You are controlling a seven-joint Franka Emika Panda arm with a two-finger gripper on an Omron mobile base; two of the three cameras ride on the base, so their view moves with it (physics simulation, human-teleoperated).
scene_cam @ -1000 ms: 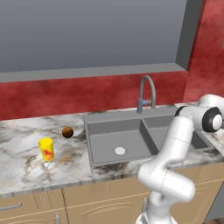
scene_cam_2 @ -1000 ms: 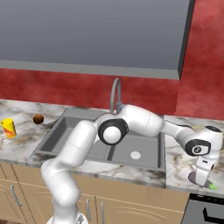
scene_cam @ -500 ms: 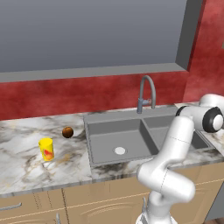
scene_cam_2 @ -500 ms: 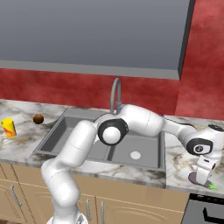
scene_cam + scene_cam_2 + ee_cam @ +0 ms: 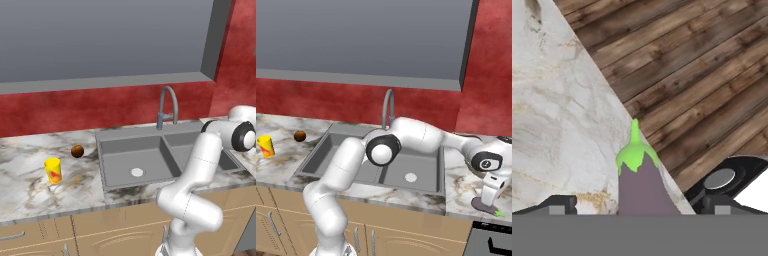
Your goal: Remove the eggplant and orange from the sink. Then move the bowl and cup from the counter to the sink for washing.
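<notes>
Operator, note: purple eggplant with green stem (image 5: 638,180) lies on marble counter (image 5: 463,186) right of grey two-basin sink (image 5: 421,172), near counter edge. Gripper (image 5: 487,200) spread wide, eggplant between tips, released. Versus a second ago: hand slightly higher, eggplant more exposed. Dull brownish-orange ball (image 5: 77,151) and yellow cup (image 5: 52,170) on left counter, unmoved. Removal half looks finished; your next target: cup, bowl.

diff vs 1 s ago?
The gripper drifted slightly right and up over the eggplant on the counter right of the sink; fingers open throughout. Orange and cup unmoved on the left counter.
</notes>
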